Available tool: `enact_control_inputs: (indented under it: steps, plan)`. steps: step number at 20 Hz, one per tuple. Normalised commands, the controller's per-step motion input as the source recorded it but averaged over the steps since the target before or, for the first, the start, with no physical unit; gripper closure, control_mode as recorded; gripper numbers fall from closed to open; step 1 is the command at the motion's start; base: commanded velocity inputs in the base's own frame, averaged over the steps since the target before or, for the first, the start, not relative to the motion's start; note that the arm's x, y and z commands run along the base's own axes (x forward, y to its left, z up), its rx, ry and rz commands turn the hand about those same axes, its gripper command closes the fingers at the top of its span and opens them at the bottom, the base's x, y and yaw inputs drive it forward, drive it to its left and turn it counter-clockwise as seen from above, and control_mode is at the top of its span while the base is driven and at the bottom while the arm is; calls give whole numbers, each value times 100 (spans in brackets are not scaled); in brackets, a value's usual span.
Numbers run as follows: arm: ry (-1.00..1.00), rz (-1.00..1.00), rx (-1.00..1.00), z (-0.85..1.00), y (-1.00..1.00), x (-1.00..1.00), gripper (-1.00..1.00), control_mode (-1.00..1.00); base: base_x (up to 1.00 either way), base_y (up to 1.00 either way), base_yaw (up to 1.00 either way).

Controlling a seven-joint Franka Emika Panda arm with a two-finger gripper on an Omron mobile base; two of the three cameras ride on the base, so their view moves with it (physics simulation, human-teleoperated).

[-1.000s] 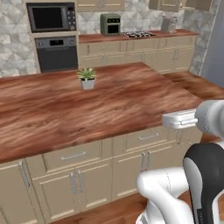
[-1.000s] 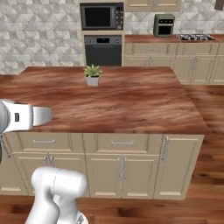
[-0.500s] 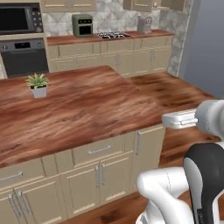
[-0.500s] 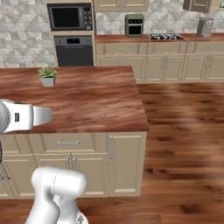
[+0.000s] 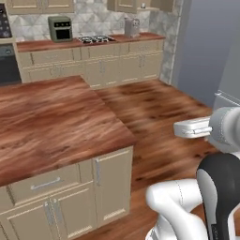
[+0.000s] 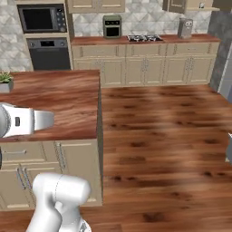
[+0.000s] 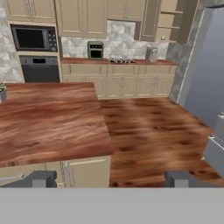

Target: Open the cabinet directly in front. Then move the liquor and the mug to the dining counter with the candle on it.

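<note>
The gripper stands wide open and empty, its two fingertips cut off low. One potted plant, half cropped, sits at the island worktop's far left edge. Wall cabinets hang beyond, tops cut off.

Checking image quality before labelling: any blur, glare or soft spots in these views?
Left base view: island counter grain smeared, far stove soft. Right base view: floor shows faint pale sheen, no hard shadows. Hand view: evenly lit, microwave slightly fuzzy.
</note>
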Motion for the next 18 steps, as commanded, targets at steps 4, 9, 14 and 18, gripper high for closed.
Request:
enact_control_inputs:
  steps: [4, 9, 14, 18]
  plan:
    - [0, 0, 0, 0, 0, 0, -100, 100, 77, -100, -3]
    - [0, 0, 0, 0, 0, 0, -100, 100, 82, -100, 0]
    - [0, 0, 0, 0, 0, 0, -100, 100, 79, -100, 0]
    - [0, 0, 0, 0, 0, 0, -100, 100, 96, -100, 3]
